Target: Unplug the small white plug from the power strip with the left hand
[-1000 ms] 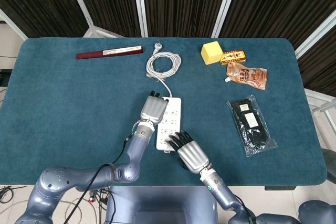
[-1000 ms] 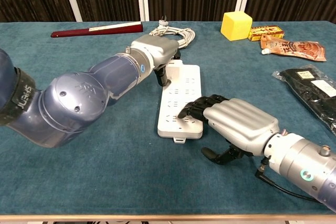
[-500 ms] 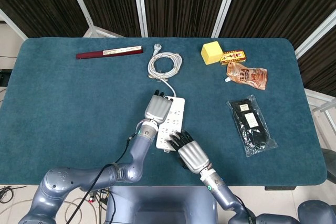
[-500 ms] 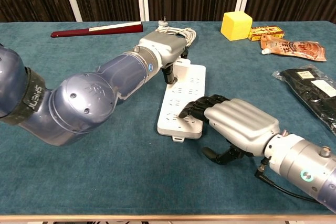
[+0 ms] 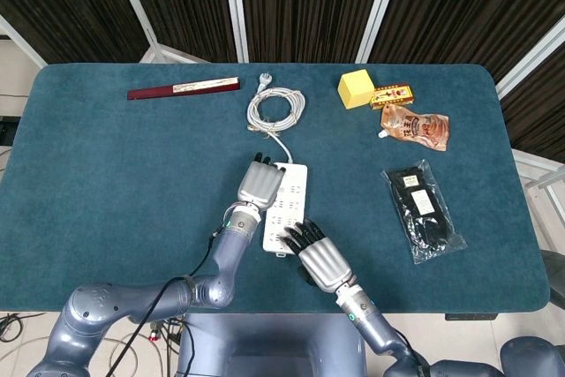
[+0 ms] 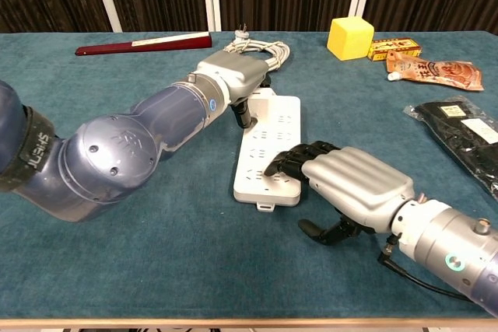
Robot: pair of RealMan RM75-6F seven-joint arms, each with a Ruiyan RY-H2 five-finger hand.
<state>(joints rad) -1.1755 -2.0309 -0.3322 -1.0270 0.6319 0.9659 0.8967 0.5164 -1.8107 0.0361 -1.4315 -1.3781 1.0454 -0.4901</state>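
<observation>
The white power strip (image 5: pixel 287 209) (image 6: pixel 272 145) lies lengthwise at the table's middle front. My left hand (image 5: pixel 259 184) (image 6: pixel 232 77) covers its far left end, with dark fingers (image 6: pixel 243 114) curled down onto the strip. I cannot tell where the small white plug is, or whether this hand holds it. My right hand (image 5: pixel 318 256) (image 6: pixel 350 180) lies palm down at the near end. Its fingertips (image 6: pixel 284 162) press on the strip, and its thumb hangs beside the near edge.
The strip's white cable (image 5: pixel 274 110) (image 6: pixel 264 52) lies coiled behind it. A dark red flat box (image 5: pixel 183 88) sits far left. A yellow cube (image 5: pixel 356 88), a small carton (image 5: pixel 392 95) and a snack pouch (image 5: pixel 415 125) lie far right; a black packet (image 5: pixel 424 209) lies right.
The left hand and the strip's far end swung to the right half a second ago and are now back to the left. The right hand stayed pressed on the near end.
</observation>
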